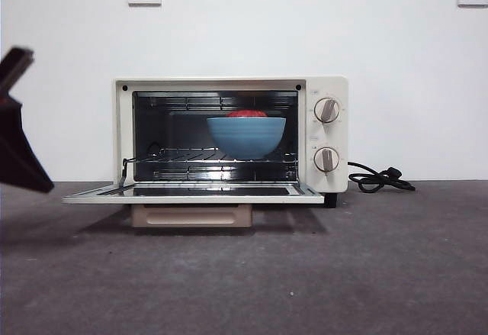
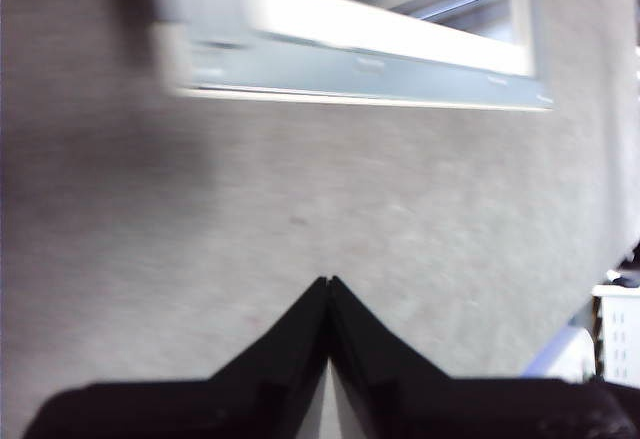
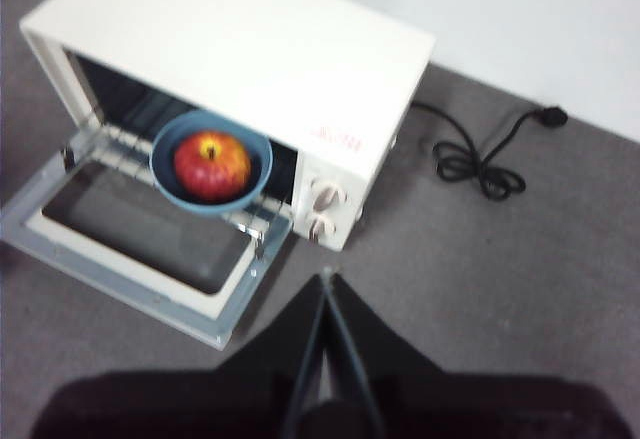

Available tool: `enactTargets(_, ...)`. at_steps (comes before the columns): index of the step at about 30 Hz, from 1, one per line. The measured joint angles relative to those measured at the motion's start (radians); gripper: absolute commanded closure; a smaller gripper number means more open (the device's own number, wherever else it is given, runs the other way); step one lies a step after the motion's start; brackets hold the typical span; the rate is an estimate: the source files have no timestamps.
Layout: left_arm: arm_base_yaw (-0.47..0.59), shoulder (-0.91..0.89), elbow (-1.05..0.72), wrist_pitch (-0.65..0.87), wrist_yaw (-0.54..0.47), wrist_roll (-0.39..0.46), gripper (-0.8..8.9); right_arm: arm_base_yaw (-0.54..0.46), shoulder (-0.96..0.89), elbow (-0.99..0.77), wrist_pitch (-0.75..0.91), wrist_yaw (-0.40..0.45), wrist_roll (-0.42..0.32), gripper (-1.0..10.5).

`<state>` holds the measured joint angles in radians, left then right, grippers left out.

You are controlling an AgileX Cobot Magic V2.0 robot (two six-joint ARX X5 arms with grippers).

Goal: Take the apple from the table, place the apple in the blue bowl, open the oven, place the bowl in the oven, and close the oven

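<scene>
The cream-white oven [image 1: 229,83] [image 3: 250,49] stands with its door [image 1: 191,195] [image 3: 130,259] folded down flat. On the wire rack inside sits the blue bowl [image 1: 245,136] [image 3: 165,154], and the red apple [image 1: 246,113] [image 3: 212,165] lies in it. My left gripper [image 2: 329,281] is shut and holds nothing. It hangs over the table [image 1: 305,274] just off the door's edge [image 2: 370,69], and shows as a dark shape [image 1: 42,185] at the front view's left side. My right gripper [image 3: 326,277] is shut and empty, high above the table in front of the oven's knob side.
The beige handle [image 1: 191,215] hangs under the lowered door. Two knobs [image 1: 326,111] sit on the oven's right panel. A black cord [image 1: 377,180] [image 3: 480,159] lies coiled on the table to the oven's right. A white wall stands close behind.
</scene>
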<state>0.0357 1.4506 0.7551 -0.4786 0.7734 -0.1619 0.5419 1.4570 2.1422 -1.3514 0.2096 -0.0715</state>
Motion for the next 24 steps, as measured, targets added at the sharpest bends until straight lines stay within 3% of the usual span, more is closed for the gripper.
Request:
enactTargets(5, 0.005, 0.067, 0.000, 0.089, -0.004, -0.034, 8.21, 0.000, -0.086, -0.154, 0.047, 0.000, -0.005, 9.5)
enactTargets(16, 0.008, 0.154, 0.000, 0.247, -0.051, -0.222, 8.21, 0.000, -0.298, -0.523, 0.190, 0.000, -0.005, 9.5)
enactTargets(24, 0.008, 0.156, 0.000, 0.285, -0.117, -0.327, 8.21, 0.000, -0.360, -0.606, 0.202, 0.000, -0.001, 9.5)
